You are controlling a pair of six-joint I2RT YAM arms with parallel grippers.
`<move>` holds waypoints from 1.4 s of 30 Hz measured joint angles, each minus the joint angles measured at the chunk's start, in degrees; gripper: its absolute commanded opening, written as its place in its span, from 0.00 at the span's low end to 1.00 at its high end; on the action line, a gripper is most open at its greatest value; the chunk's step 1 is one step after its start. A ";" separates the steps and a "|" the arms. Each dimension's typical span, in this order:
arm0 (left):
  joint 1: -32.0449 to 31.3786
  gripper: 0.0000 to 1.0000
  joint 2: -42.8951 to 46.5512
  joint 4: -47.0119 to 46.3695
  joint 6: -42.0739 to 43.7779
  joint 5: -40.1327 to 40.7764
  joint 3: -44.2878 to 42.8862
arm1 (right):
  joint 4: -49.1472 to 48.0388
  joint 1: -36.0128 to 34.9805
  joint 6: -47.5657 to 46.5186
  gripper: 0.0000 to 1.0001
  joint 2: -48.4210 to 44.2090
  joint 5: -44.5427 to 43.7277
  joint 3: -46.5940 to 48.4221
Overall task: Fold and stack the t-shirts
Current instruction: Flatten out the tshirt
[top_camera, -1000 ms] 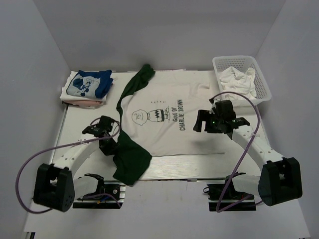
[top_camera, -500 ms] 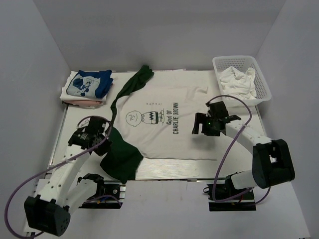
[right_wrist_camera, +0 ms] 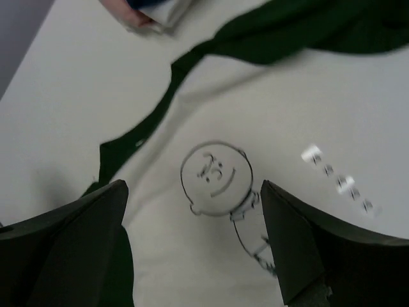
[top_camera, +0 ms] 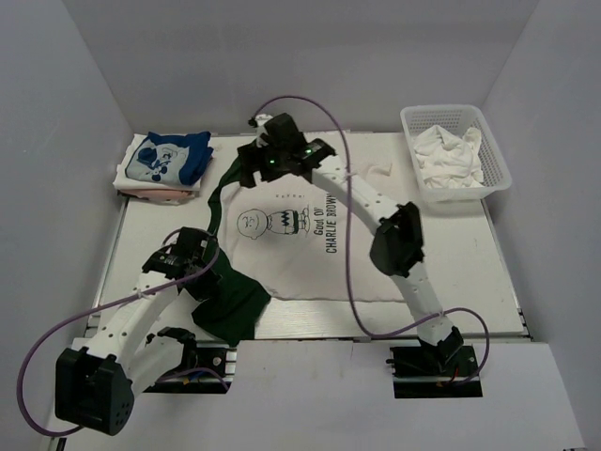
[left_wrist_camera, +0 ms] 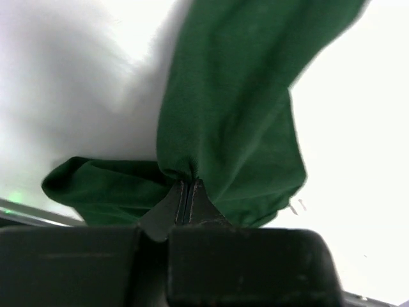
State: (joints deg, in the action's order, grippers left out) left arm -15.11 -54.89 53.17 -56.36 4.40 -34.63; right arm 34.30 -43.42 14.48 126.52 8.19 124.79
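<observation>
green sleeve [left_wrist_camera: 230, 115] of the charlie brown t-shirt [top_camera: 319, 268], spread print-up on the table [top_camera: 451, 249], is pinched tight in the left gripper [left_wrist_camera: 186, 187], probably to draw it inward for a fold; right gripper [right_wrist_camera: 192, 217] hangs wide open over the printed face, grasping nothing

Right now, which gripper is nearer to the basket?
Right. The right gripper hovers open over the shirt's far end, well left of the basket. The left gripper, shut on the green sleeve, sits near-left, farther still.
</observation>
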 measured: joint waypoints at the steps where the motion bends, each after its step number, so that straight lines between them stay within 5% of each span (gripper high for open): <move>1: 0.00 0.00 0.00 -0.33 0.31 -0.20 -0.24 | 0.09 -0.76 -0.26 0.90 4.98 0.22 7.26; 3: 0.00 0.00 0.17 -1.22 1.09 -0.83 -0.57 | -1.14 -1.79 -0.37 0.90 10.58 1.33 13.40; 8: 0.00 0.00 1.31 -2.97 3.26 -3.04 -0.74 | -5.84 -2.16 3.89 0.90 12.46 4.07 8.13; 15: 0.00 0.00 7.13 -1.95 4.59 -4.15 -0.79 | -18.38 -3.02 22.14 0.90 14.64 4.76 7.93; 22: 0.00 0.00 11.91 -1.81 5.97 -6.51 0.24 | -23.67 -6.14 30.36 0.88 24.90 5.68 9.44; 25: 0.00 0.00 11.10 -1.97 6.75 -7.52 0.74 | -24.37 -7.58 30.82 0.72 26.95 4.50 9.57; 26: 0.00 0.00 10.84 -2.23 6.93 -7.72 0.85 | -24.22 -7.98 30.60 0.50 26.95 4.22 9.60; 28: 0.00 0.00 10.69 -2.69 7.26 -8.24 1.25 | -23.85 -8.68 29.88 0.30 26.95 3.41 9.66; 29: 0.00 0.00 10.69 -2.69 7.32 -8.37 1.40 | -23.54 -8.92 29.81 0.06 26.97 2.84 9.66; 30: 0.00 0.00 10.69 -2.69 7.43 -8.50 1.49 | -23.30 -9.14 29.68 0.00 26.97 2.40 9.66; 42: 0.00 0.00 9.66 -3.06 8.44 -10.21 0.92 | -27.74 -6.86 25.38 0.00 16.31 6.75 -4.37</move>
State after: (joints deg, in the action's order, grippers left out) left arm -15.11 -45.23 50.11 -47.92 -5.80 -33.71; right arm 6.57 -50.28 39.86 142.82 14.94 120.42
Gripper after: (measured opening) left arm 0.009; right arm 0.012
